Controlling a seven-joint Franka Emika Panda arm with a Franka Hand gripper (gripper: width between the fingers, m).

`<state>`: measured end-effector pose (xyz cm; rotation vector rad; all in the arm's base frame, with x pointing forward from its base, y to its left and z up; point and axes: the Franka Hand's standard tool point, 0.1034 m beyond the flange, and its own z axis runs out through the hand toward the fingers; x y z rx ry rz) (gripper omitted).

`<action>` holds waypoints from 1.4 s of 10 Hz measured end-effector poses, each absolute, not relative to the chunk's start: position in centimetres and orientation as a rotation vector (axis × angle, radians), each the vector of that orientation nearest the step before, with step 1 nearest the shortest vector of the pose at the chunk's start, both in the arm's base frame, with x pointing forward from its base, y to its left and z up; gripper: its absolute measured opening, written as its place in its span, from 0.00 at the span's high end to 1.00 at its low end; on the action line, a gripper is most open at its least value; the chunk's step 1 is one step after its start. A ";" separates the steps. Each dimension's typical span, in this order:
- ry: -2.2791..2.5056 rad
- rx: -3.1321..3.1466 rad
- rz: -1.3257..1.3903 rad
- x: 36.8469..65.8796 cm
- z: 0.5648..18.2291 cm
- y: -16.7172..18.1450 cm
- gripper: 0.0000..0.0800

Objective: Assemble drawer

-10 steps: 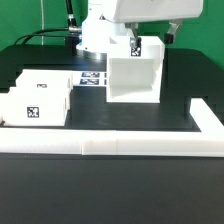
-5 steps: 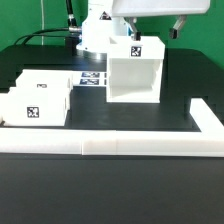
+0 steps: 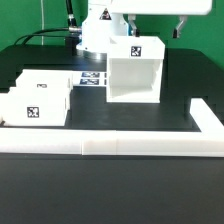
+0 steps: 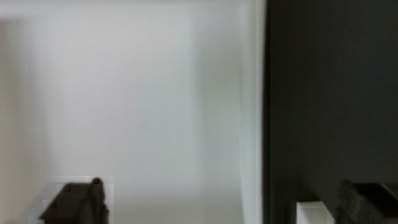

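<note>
White plastic drawer case (image 3: 133, 80) upright, tagged, open-fronted | end effector (image 4: 222, 203) spread wide

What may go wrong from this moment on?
The open gripper hangs above the case; coming down off-centre, a finger may strike its top edge and push or tip it. The two trays lie close together, so grasping one may disturb the other.

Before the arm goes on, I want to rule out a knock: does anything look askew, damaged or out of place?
Nothing stands out. The case stands upright and whole, the two trays sit level at the exterior view's left, and the gripper hangs open above the case.
</note>
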<state>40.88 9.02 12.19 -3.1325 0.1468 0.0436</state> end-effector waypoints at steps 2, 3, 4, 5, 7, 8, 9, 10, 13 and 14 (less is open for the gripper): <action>0.190 -3.125 0.033 40.2 11.3 9.6 0.19; 0.176 -3.122 0.021 40.0 10.7 10.0 0.19; 0.160 -3.119 0.013 40.1 10.2 10.2 0.19; 0.104 -3.112 -0.020 40.4 9.7 10.6 0.19; 0.074 -3.101 -0.063 40.9 9.5 10.9 0.19; 0.055 -3.101 -0.062 41.0 9.6 10.6 0.19; 0.060 -3.097 -0.062 41.1 9.7 10.4 0.19; 0.057 -3.097 -0.060 41.0 9.6 10.5 0.35; 0.054 -3.097 -0.058 41.0 9.6 10.5 0.74; 0.053 -3.097 -0.057 41.0 9.5 10.5 0.90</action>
